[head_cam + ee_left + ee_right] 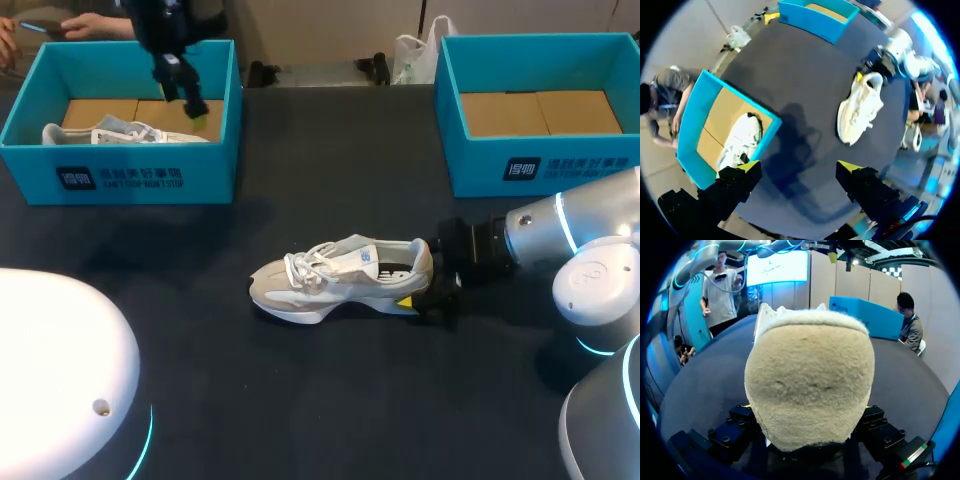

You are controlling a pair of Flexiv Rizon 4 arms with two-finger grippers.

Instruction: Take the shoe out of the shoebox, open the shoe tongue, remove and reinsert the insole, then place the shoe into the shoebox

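Evidently the shoe (pixel 335 282) is already out of its box. It lies on its sole in the middle of the counter (pixel 330 180), with the toe toward the left edge and the heel toward the right edge. The right tool (pixel 428 298) comes in low from the right and is closed on the heel, one finger on each side. I judge this grip is meant to pin the shoe so that the tongue and insole can be worked from above without it sliding.

The left tool (pixel 799 168) hangs above the left shoebox (pixel 30 170) at the far left corner, spread wide and holding nothing. A second shoe (pixel 125 132) lies on its side inside that box. The right shoebox (pixel 470 165) at the far right corner shows only its bare floor.

Seen close from the right wrist, the heel is a rounded beige cap with a napped, suede-like surface and a soft padded collar. The upper looks like pale mesh and suede panels with loose white laces, set on a thick wedge-shaped foam sole. Both boxes have stiff teal walls and brown cardboard bottoms. The counter is dark and matte and likely gives some grip.
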